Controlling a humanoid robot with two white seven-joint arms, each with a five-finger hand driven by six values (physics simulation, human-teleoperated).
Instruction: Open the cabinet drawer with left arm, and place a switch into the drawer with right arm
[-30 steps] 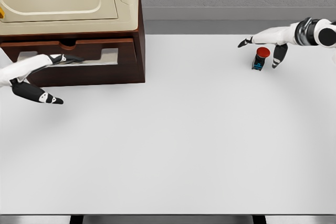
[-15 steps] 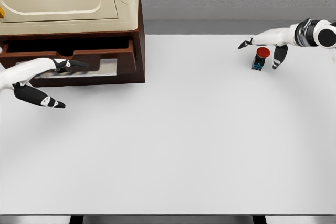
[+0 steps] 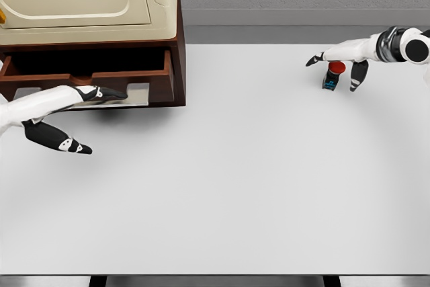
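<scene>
The dark brown cabinet (image 3: 176, 65) with a cream top stands at the back left. Its drawer (image 3: 40, 76) is pulled partly out, and a dark gap shows behind the front panel. My left hand (image 3: 101, 120) reaches in from the left edge with its long fingers (image 3: 101, 92) stretched along the lower drawer front and the thumb hanging below. The switch (image 3: 330, 83), a small dark block with a red button, stands upright at the back right of the table. My right hand (image 3: 332, 70) hovers over it, open, with one finger on either side and none closed on it.
The white table (image 3: 222, 179) fills most of the view. A grey wall and a ledge run behind it. A silver plate (image 3: 138, 92) shows on the lower drawer front near the cabinet's right corner.
The drawer has slid further out toward me as the left hand drew back and down. The right hand has barely moved and stays spread over the switch.
</scene>
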